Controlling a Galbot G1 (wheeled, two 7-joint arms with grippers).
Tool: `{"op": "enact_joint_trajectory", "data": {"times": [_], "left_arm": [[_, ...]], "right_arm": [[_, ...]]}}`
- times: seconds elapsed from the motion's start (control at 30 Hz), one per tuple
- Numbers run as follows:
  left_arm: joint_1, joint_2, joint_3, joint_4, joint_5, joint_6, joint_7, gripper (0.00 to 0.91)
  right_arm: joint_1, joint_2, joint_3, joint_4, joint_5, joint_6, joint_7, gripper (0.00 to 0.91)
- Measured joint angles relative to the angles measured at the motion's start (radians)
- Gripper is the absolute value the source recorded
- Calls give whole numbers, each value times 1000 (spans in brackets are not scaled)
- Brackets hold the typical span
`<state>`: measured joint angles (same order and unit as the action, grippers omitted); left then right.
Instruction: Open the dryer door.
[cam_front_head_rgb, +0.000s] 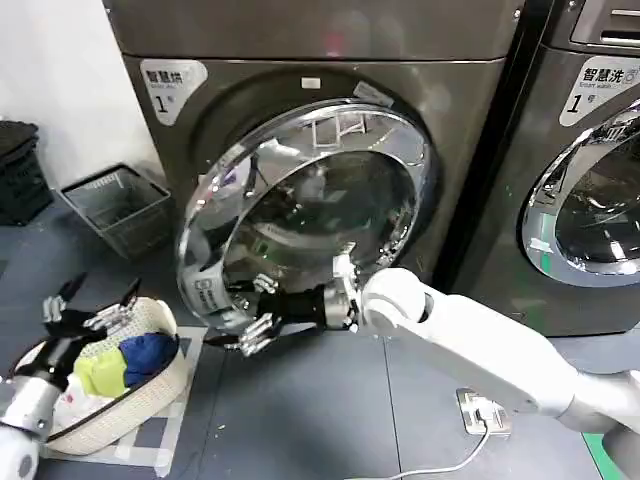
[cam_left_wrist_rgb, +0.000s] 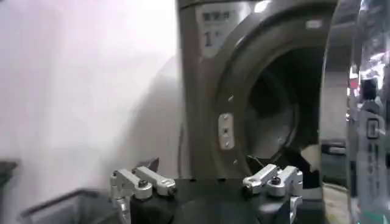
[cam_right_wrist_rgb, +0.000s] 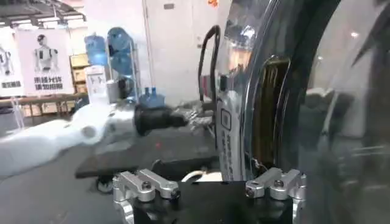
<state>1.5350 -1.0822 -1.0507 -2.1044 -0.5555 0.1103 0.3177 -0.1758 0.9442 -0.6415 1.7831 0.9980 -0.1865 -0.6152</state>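
- The dryer door (cam_front_head_rgb: 300, 210) stands ajar in front of its machine (cam_front_head_rgb: 310, 60)
- The right hand (cam_front_head_rgb: 258, 318) sits at the door's lower rim
- The left hand (cam_front_head_rgb: 90, 305) hovers over a laundry basket (cam_front_head_rgb: 150, 400) on the floor, left of the door
- A wire basket (cam_front_head_rgb: 118, 208) stands behind it

dryer door (cam_front_head_rgb: 300, 210): we see a mirror-glossy chrome rim, smooth dark tinted glass | machine body (cam_front_head_rgb: 470, 110): we read it as matt dark grey metal | right pincer (cam_front_head_rgb: 258, 318): bright metal fingertips, glossy white arm shell | basket (cam_front_head_rgb: 165, 385): pale woven look, soft cloth inside
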Motion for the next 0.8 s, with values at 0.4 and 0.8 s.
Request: {"op": "enact_joint_trajectory", "data": {"times": [0.4, 0.8], "left_arm": [[-146, 159, 147, 135, 8, -28, 54, 907], [-318, 274, 354, 219, 6, -79, 177, 907]], "right_arm": [[-55, -116, 5, 138, -17, -6, -34, 907], [-188, -268, 106, 246, -62, 3, -50, 907]]}}
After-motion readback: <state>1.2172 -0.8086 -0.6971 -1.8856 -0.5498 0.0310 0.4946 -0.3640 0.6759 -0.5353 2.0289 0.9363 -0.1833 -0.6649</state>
